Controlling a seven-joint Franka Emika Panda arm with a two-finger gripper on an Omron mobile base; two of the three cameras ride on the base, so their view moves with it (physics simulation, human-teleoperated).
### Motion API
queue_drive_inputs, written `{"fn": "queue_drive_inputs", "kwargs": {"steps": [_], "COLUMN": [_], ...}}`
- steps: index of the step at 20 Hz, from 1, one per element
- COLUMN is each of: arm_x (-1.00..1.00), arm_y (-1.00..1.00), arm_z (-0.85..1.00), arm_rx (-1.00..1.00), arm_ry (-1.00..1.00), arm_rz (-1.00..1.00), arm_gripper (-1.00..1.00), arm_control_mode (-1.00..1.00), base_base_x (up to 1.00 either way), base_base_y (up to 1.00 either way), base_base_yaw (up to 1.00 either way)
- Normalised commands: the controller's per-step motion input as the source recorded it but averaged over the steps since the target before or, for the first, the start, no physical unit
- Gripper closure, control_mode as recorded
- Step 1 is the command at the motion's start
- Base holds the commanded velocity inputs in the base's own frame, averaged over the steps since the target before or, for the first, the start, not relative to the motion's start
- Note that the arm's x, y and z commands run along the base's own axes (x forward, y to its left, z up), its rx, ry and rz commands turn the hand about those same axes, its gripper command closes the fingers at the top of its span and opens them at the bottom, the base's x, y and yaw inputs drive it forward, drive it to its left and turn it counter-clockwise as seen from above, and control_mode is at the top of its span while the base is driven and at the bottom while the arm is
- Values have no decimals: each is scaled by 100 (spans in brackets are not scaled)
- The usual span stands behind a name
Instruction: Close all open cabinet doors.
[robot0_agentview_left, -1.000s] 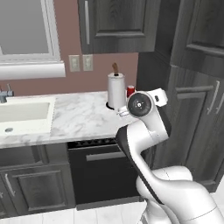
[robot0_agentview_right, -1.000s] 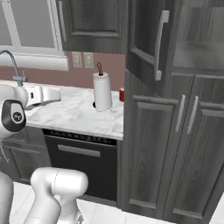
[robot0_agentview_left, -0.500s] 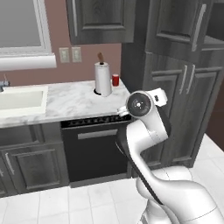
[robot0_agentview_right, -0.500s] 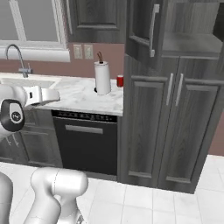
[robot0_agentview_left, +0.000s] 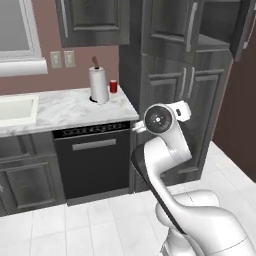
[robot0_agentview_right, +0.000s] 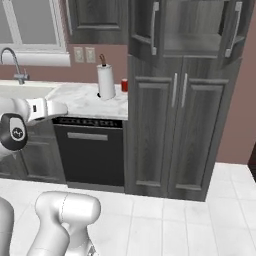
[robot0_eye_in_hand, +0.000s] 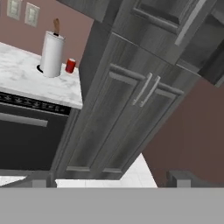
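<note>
The tall charcoal cabinet has two upper cabinet doors swung open. The left upper door (robot0_agentview_right: 144, 22) (robot0_agentview_left: 171, 24) (robot0_eye_in_hand: 164, 11) stands ajar. The right upper door (robot0_agentview_right: 235, 25) (robot0_agentview_left: 246, 25) is swung out further, baring the dark shelf space (robot0_agentview_right: 192, 25) between them. Both lower doors (robot0_agentview_right: 152, 130) (robot0_agentview_right: 205, 135) (robot0_eye_in_hand: 105, 122) sit shut with their silver bar handles side by side. My gripper (robot0_eye_in_hand: 109, 180) is open and holds nothing. It hangs well short of the cabinet, in front of the dishwasher, pointing toward the lower doors.
A black dishwasher (robot0_agentview_left: 92, 160) sits under the marble counter (robot0_agentview_left: 60, 107). A paper towel roll (robot0_agentview_left: 98, 85) and a red cup (robot0_agentview_left: 113, 86) stand on that counter. The sink (robot0_agentview_left: 15, 107) lies left. A maroon wall (robot0_agentview_right: 245, 125) bounds the cabinet's right. White tiled floor (robot0_agentview_right: 165, 220) lies before it.
The whole picture has shifted: the base has backed off and moved right, so the tall cabinet is seen more fully. The arm keeps its pose, and the doors have not moved.
</note>
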Motion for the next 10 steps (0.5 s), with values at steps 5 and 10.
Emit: {"fn": "queue_drive_inputs", "kwargs": {"steps": [5,10], "arm_x": [0,0], "arm_y": [0,0], "arm_z": [0,0], "arm_rx": [0,0], "arm_ry": [0,0], "arm_rz": [0,0], "arm_gripper": [-100,-100], "arm_control_mode": [100,100], "base_base_x": [-2,0], "base_base_y": [-60,-64], "base_base_yaw": [-11,-8]}}
